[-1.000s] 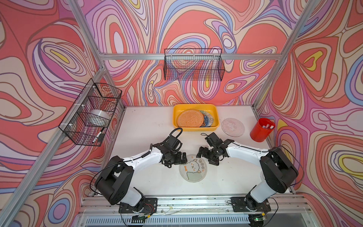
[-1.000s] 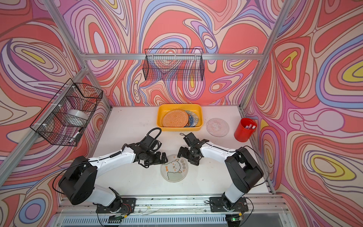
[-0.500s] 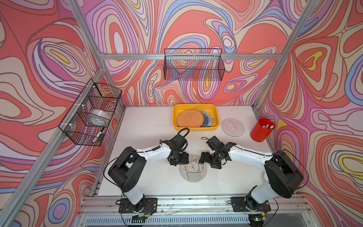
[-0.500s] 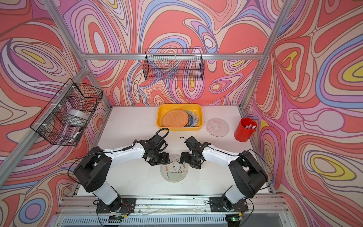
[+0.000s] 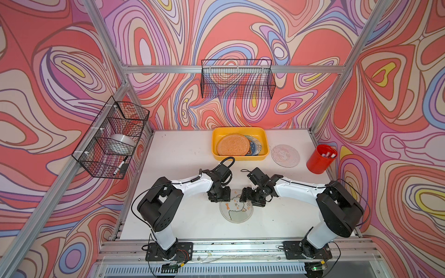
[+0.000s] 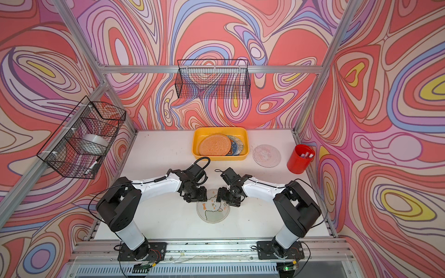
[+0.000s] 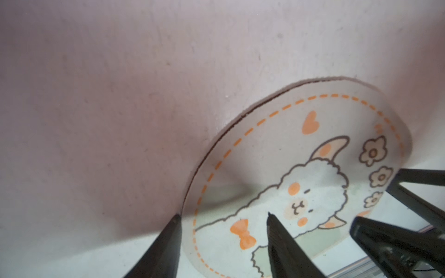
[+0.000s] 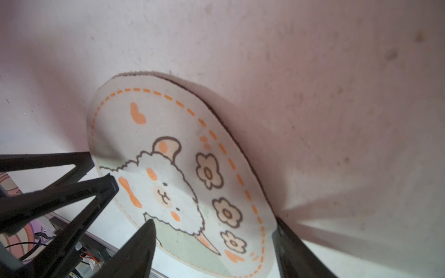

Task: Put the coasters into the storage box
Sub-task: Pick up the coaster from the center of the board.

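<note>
Between parted fingers of left gripper (image 7: 223, 215) and right gripper (image 8: 213, 220): straddling the sheep coaster (image 5: 236, 206) at its rim, clamping nothing yet, leaving it and a pale coaster (image 5: 285, 155) beyond them outside the part-filled box (image 5: 250, 157).

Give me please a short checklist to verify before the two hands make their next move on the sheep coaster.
1. The left hand straddles the sheep coaster rim: ok.
2. The right hand straddles the opposite rim: ok.
3. Either hand is shut on it: not ok, jaws apart.
4. The rim is lifted off the table: not ok, it still lies flat.
5. The way to the storage box is free: ok.
6. The pink coaster is stored: not ok, it lies beside the box.
</note>
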